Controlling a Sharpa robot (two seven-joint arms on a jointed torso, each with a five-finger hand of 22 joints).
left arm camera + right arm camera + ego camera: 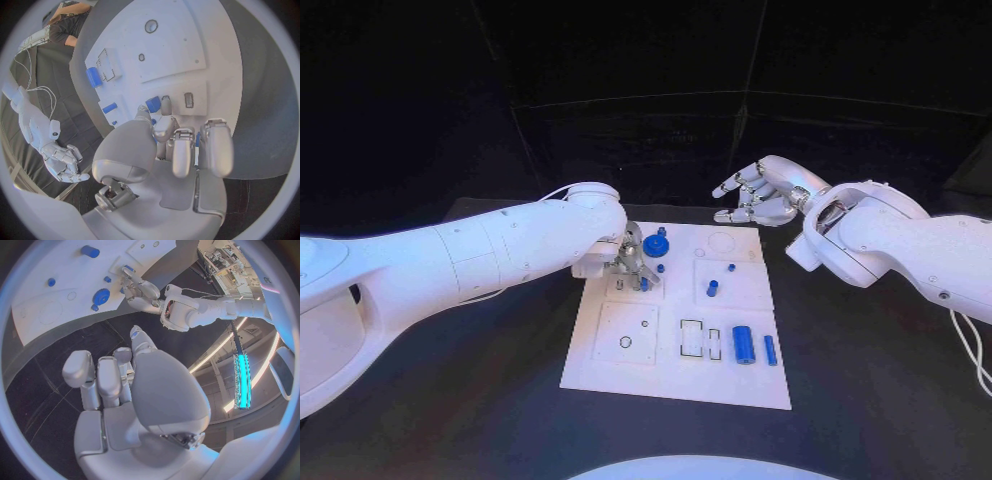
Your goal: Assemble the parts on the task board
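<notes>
My left hand [629, 262] pinches a small blue part [153, 104] over the task board [678, 384]; seating it needs alignment. My right hand [762, 190] hovers, fingers curled, empty.

1. The right hand [134, 385] is seen above the black table [75, 347], fingers loosely curled, nothing held.
2. The task board [37, 315] lies beyond it, carrying a blue gear-like part [101, 295] and a blue cylinder [90, 251].
3. The left hand [139, 290] is held over the board.
</notes>
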